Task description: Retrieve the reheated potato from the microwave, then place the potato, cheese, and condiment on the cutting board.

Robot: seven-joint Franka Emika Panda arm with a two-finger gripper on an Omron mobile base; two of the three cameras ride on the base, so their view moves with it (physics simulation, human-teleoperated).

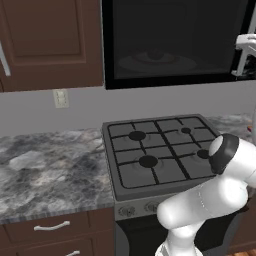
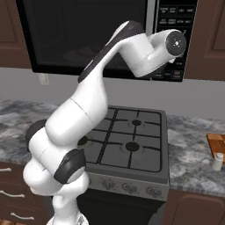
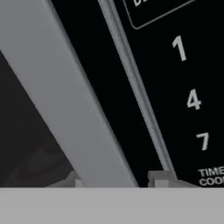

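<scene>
The microwave [image 2: 88, 35] hung above the stove [image 1: 160, 152], its dark glass door shut, and through the glass I could make out the white turntable [image 1: 156, 61] with a dim lump at its middle that I took for the potato [image 1: 156, 55], though it was too dark to be sure. My arm [image 2: 83, 114] reached up to the door's right edge, beside the keypad [image 3: 188, 87]. In my hand view the grey door handle [image 3: 70, 100] ran between my fingertips, and my gripper [image 3: 116, 179] was open around it. At the counter's far right edge lay a corner of the cutting board [image 2: 216, 143], with the condiment [image 2: 217, 161] standing upright just in front of it.
</scene>
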